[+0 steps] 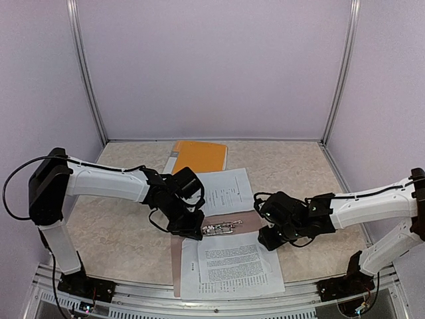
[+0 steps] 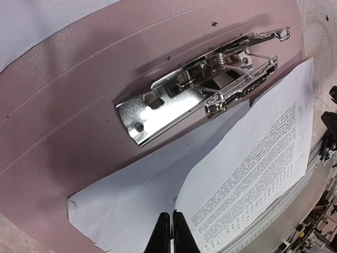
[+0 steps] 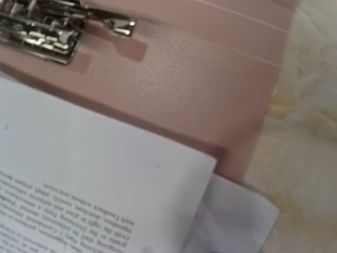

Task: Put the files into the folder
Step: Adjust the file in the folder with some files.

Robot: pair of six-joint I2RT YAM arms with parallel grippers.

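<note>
The taupe folder lies open on the table, its metal clip in the middle. One set of files rests on its near half and another sheet on its far half. My left gripper is at the near files' left edge. In the left wrist view it is shut, pinching the raised edge of the top sheet above a lower sheet. My right gripper hovers over the files' far right corner. Its fingers are hidden in its own view.
An orange folder lies at the back of the table, beyond the far sheet. Purple walls with metal posts close in the back and both sides. The table's metal rail runs along the near edge by the arm bases.
</note>
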